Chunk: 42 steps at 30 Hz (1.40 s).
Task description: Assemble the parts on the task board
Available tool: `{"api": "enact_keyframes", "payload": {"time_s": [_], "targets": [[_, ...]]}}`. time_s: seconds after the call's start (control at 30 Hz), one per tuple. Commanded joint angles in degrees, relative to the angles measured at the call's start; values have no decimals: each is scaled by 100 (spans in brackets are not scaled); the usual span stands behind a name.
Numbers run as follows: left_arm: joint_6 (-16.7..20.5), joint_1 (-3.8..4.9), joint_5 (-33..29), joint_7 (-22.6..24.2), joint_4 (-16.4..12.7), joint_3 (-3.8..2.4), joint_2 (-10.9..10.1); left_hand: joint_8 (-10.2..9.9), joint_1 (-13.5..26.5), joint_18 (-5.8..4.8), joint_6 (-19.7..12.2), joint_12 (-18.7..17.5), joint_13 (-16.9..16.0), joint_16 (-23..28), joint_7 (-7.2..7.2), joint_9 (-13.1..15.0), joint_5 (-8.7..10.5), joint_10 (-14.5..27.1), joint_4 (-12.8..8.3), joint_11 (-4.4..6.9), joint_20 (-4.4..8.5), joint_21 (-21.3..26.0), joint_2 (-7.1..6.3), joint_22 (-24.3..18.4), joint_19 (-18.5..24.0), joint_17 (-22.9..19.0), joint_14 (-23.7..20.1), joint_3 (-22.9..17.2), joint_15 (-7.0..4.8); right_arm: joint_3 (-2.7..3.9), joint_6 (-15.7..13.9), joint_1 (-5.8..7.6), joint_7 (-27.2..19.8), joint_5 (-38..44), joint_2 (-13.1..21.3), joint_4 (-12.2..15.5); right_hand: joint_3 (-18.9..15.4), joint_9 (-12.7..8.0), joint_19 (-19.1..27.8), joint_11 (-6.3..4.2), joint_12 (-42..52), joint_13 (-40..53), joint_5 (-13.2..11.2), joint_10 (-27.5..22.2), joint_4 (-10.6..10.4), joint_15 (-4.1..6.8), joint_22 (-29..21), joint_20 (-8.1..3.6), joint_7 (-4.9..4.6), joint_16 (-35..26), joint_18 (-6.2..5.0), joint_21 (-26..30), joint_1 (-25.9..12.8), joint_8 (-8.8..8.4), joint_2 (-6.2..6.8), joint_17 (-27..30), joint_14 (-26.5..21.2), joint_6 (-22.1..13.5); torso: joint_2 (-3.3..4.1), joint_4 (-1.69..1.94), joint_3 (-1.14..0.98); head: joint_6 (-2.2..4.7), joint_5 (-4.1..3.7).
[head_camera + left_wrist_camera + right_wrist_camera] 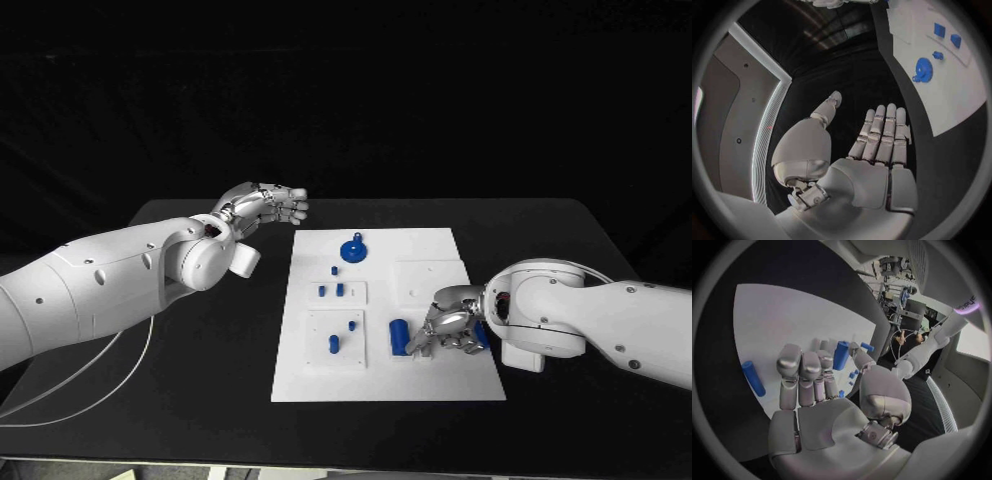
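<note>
Table [577, 230]: black, with the white board [433, 385] lying lengthwise at its middle.

Left hand [267, 205]: raised over the far left part of the table, just off the board's far left corner. In the left wrist view, fingers [882, 135] straight and side by side, thumb spread away from them, palm bare. Holding nothing and touching no part.

Right hand [447, 325]: raised over the board, beside its right edge and towards the near end, fingers pointing in to the board's middle. In the right wrist view, fingers [804, 372] bent forward and close together, thumb alongside.

Cylinder [400, 337]: blue, lying lengthwise on the board, just beside the right hand's fingertips on the side towards the board's middle. In the right wrist view, seen between fingertips and thumb tip [841, 355]. Contact or grip: cannot tell.

Second cylinder [752, 378]: blue, lying flat on bare board, apart from the right hand's fingers.

Gear [355, 248]: blue, round, with a short stem, near the board's far edge, well apart from both hands; also seen at [923, 67].

Pegs [342, 290]: small, blue, in a loose group left of the board's centre line, between the gear and the near left corner; some on raised white squares.
</note>
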<state>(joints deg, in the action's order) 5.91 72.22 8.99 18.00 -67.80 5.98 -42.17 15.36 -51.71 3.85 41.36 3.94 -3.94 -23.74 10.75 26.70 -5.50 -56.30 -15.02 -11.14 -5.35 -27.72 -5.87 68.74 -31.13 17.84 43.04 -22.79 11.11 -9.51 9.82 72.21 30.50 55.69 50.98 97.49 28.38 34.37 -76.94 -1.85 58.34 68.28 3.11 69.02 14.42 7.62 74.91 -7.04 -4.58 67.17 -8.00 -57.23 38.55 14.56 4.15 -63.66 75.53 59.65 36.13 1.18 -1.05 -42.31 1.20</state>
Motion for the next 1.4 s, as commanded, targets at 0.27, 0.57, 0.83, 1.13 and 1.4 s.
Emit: {"api": "enact_keyframes", "payload": {"time_s": [0.27, 0.57, 0.83, 1.13, 1.4], "targets": [[-63, 0, -32, 22, -8, -3, 4, 20, 16, 46, 13, 11, -10, -8, 138, 8, 2, -29, 34, -11, 1, 31, 36, 9, -13, 6, 42, -4, 3, -12, 233, -17, -73, 161, -41, 35, 63, 1, -27, 4, -42, 6, 11, 36, 165, 15, 50, 58, -1, -13, -700, -27, 262, 26, 294, 20, 26, 53, 0, -5, -2, -3, 5], [-66, 0, -32, 19, -7, -3, 3, 20, 20, 46, 13, 10, -9, -8, 138, 8, 3, -29, 36, -12, 1, 31, 36, 11, -13, 7, 42, -3, 3, -13, 116, -23, 14, 321, -101, -1, 108, -2, -49, 5, -46, 4, 2, 53, 43, 10, 31, 88, -1, -14, -700, -16, 226, 24, 56, 28, 35, 73, 0, 0, -2, -13, -2], [-69, 0, -32, 16, -6, -3, 5, 21, 24, 46, 12, 9, -9, -8, 138, 8, 4, -30, 40, -12, 0, 32, 38, 14, -13, 7, 43, -2, 3, -13, 98, -41, 34, 331, -142, -21, 590, -3, -72, 2, -57, 6, -29, 71, -434, 13, 15, 110, 2, -10, -700, -7, 237, 15, -20, 37, 38, 90, 1, -1, -1, -22, -3], [-71, 0, -32, 16, -2, -2, 4, 22, 32, 46, 12, 9, -9, -8, 138, 8, 4, -31, 47, -12, 0, 33, 42, 17, -13, 9, 43, -1, 3, -13, 177, -42, 26, 305, -113, -19, 1093, 18, -77, 5, -52, 26, -31, 73, -766, 11, 43, 107, -2, 10, -700, -49, 207, 16, 177, 35, 35, 84, -2, -3, 1, -27, -3], [-71, 0, -32, 16, 7, -2, 2, 22, 34, 46, 12, 8, -8, -7, 138, 8, 4, -31, 49, -11, 0, 34, 43, 20, -13, 9, 43, -2, 3, -11, 157, -41, -72, 284, 50, 63, 982, 27, -82, 20, -53, 36, 88, 67, -522, -4, 49, 117, -16, 9, -700, -68, 277, 10, 460, 46, 40, 67, -2, -3, -1, -7, -7]]}}
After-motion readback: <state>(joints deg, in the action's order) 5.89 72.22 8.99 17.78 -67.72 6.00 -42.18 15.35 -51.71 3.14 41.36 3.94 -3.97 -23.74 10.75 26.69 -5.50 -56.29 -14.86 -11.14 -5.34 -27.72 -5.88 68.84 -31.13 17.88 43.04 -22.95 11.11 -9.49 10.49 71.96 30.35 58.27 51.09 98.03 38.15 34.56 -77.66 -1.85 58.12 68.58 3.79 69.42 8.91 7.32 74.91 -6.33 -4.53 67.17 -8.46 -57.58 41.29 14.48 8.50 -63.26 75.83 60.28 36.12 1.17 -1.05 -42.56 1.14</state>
